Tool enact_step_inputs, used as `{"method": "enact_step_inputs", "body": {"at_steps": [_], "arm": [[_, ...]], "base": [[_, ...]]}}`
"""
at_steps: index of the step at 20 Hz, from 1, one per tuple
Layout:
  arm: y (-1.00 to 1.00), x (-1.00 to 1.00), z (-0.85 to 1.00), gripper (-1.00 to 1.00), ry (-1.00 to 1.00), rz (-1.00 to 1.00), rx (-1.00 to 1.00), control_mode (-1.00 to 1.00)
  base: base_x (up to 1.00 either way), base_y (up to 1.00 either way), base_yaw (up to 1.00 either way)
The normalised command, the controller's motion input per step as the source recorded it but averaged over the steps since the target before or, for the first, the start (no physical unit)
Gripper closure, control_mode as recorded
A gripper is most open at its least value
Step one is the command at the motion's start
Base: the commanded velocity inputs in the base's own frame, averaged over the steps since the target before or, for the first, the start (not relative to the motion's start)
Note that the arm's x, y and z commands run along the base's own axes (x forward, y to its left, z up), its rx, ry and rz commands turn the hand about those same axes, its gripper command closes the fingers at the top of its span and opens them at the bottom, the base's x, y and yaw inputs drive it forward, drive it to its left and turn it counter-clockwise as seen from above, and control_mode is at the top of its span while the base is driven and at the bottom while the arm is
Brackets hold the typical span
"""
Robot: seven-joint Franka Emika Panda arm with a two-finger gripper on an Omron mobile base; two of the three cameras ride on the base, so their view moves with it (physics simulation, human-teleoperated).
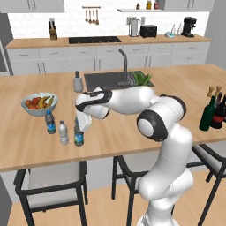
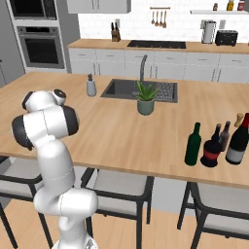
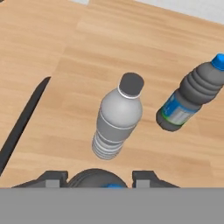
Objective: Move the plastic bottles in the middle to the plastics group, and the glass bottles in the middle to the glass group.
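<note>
3 small bottles: plastics group [image 1: 63, 131], upright on tabletop [image 1: 26, 145].
Claw [image 3: 99, 177]: astride third bottle [image 1: 78, 137]; grip probably loosening.
Purpose: sorting plastics together.

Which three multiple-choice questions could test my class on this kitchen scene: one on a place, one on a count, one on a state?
1. Where is the fruit bowl?
A. On the counter, by the small water bottles
B. On the floor
C. On a wall shelf

2. How many small water bottles stand there?
A. One
B. Three
C. Five

3. How is the green bottle standing?
A. Upright
B. On its side
C. Upside down

Answers: 1 A, it sits just behind them; 2 B, three stand together; 3 A, its neck points up.
</note>
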Motion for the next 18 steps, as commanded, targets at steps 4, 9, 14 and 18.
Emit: {"method": "enact_step_inputs", "body": {"at_steps": [4,9,14,18], "arm": [[0.23,0.06,-0.27,-1.0,0.0,0.0,0.0,-1.0],[0.07,0.01,-0.17,-1.0,0.0,0.0,0.0,-1.0],[0.0,-0.2,-0.09,-1.0,0.0,0.0,0.0,-1.0],[0.0,-0.35,-0.08,-1.0,0.0,0.0,0.0,-1.0]], "base": [[0.0,0.0,0.0],[0.0,0.0,0.0],[0.0,0.0,0.0],[0.0,0.0,0.0]]}}
